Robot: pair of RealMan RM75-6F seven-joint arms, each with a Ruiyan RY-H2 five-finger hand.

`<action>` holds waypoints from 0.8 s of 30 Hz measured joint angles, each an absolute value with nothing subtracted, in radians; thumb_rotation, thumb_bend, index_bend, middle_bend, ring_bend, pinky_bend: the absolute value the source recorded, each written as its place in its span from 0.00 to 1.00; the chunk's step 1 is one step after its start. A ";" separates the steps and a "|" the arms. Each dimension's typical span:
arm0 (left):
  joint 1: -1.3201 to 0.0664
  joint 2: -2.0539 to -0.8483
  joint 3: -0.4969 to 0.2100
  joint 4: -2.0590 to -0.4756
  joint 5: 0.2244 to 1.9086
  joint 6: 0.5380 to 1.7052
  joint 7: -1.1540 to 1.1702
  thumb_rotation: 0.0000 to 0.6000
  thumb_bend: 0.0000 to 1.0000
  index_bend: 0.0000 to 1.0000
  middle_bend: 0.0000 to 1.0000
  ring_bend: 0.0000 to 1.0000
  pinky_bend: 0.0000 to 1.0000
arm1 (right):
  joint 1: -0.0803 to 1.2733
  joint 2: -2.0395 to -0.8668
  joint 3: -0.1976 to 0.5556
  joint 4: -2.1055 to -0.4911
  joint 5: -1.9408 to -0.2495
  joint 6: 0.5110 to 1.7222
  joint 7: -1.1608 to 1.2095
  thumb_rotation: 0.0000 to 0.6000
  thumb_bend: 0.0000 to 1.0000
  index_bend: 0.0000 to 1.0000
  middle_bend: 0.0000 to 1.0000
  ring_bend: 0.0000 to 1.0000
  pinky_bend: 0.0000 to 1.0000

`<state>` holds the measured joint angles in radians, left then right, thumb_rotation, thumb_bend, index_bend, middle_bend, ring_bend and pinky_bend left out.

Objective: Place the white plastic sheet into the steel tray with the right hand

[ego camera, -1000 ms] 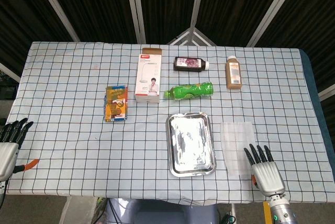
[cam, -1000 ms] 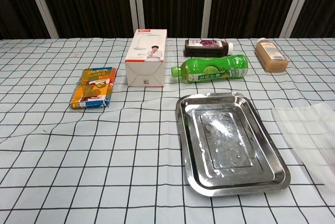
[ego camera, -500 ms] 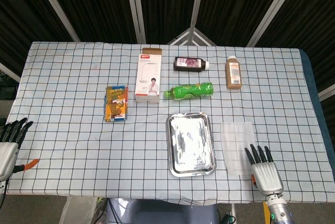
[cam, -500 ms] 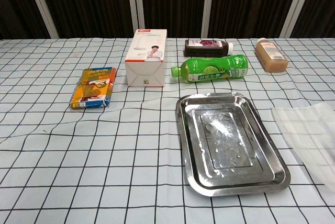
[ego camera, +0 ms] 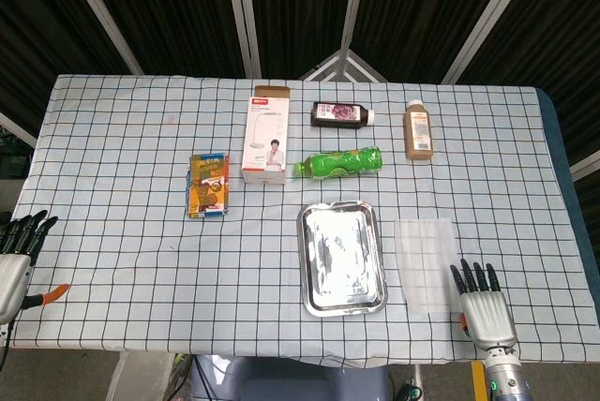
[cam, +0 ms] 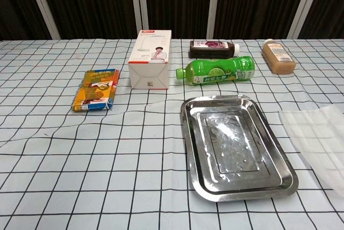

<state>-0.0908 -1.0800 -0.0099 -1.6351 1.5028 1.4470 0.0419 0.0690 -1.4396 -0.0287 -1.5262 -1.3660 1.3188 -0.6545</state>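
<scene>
The thin, translucent white plastic sheet [ego camera: 427,264] is laid flat on the checked cloth just right of the shiny rectangular steel tray [ego camera: 342,257], probably light, floppy and slick, so 1 edge is best pinched by the right hand [ego camera: 487,304], which is spread and holding nothing.

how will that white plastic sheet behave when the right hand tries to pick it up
The white plastic sheet looks thin and see-through, with the grid of the tablecloth showing through, so it is probably light and floppy. It lies flat, leaving little edge to catch, and may slide rather than lift. The right hand is open beside it.
</scene>
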 measured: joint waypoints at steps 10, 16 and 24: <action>-0.090 -1.075 -0.010 -1.639 1.502 1.447 0.031 1.00 0.00 0.00 0.00 0.00 0.00 | 0.075 -1.453 -0.025 -1.509 -1.340 1.307 -0.661 1.00 0.39 0.00 0.00 0.00 0.00; -0.088 -1.077 -0.011 -1.637 1.507 1.456 0.026 1.00 0.00 0.00 0.00 0.00 0.00 | 0.082 -1.464 -0.026 -1.496 -1.370 1.315 -0.623 1.00 0.39 0.00 0.00 0.00 0.00; -0.089 -1.077 -0.012 -1.638 1.500 1.449 0.027 1.00 0.00 0.00 0.00 0.00 0.00 | 0.090 -1.494 -0.023 -1.446 -1.378 1.311 -0.586 1.00 0.39 0.00 0.00 0.00 0.00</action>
<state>-0.0891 -1.0767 -0.0118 -1.6385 1.5000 1.4493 0.0266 0.0903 -1.4945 -0.0228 -1.4461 -1.3783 1.3110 -0.5856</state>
